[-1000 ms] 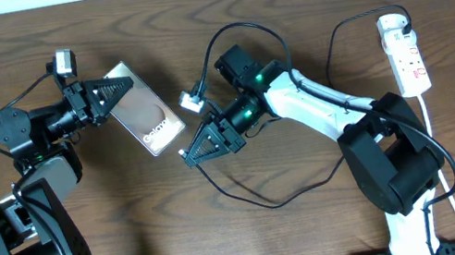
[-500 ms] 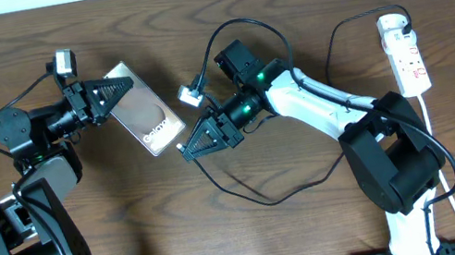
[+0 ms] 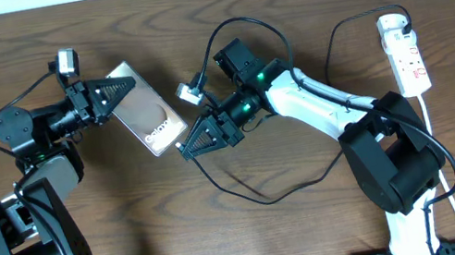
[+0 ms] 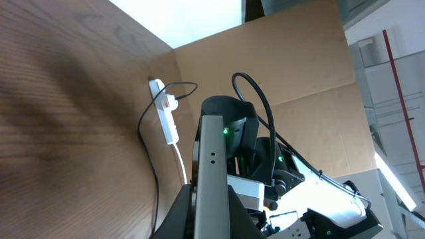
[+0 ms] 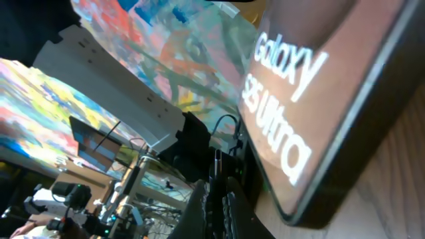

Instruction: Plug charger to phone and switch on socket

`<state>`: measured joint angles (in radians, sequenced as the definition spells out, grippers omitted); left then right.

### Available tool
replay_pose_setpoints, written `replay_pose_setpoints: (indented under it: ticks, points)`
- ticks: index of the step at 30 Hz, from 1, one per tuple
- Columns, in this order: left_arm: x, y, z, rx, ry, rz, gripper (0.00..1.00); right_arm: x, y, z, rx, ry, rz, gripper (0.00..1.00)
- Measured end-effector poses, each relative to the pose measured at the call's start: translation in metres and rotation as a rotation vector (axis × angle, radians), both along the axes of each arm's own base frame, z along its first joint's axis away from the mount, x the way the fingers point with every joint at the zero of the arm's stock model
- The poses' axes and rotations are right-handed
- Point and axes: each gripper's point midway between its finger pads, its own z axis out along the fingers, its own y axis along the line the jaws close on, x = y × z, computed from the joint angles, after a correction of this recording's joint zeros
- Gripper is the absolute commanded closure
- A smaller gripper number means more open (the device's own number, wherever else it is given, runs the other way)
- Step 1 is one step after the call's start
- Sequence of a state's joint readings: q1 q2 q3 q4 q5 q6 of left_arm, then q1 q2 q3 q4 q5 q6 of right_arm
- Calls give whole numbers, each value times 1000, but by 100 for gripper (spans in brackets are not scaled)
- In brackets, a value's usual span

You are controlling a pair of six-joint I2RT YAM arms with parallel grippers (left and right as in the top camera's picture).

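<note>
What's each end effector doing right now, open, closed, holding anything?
Left end effector: closed on the phone.
Right end effector: closed on the charger near its plug end, beside the phone's lower edge.

Both arms bend inward, the left gripper (image 3: 128,82) clamped shut and pointing right, the right gripper (image 3: 185,152) shut and pointing left, tips near together.

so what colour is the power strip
The power strip is white with touches of red; the overhead view shows it best.
</note>
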<state>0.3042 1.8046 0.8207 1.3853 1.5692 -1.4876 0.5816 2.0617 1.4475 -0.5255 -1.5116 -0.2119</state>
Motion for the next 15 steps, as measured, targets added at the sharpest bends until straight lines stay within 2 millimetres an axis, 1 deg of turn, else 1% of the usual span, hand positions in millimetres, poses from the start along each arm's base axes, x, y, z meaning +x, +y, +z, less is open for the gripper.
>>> replay_pose_setpoints:
  ticks: [7, 15]
  points:
    - [0, 0, 0, 0, 0, -1, 93, -1, -1, 2, 19, -5, 7, 98]
    - [0, 0, 0, 0, 0, -1, 93, -5, -3, -5, 20, 0, 9, 98]
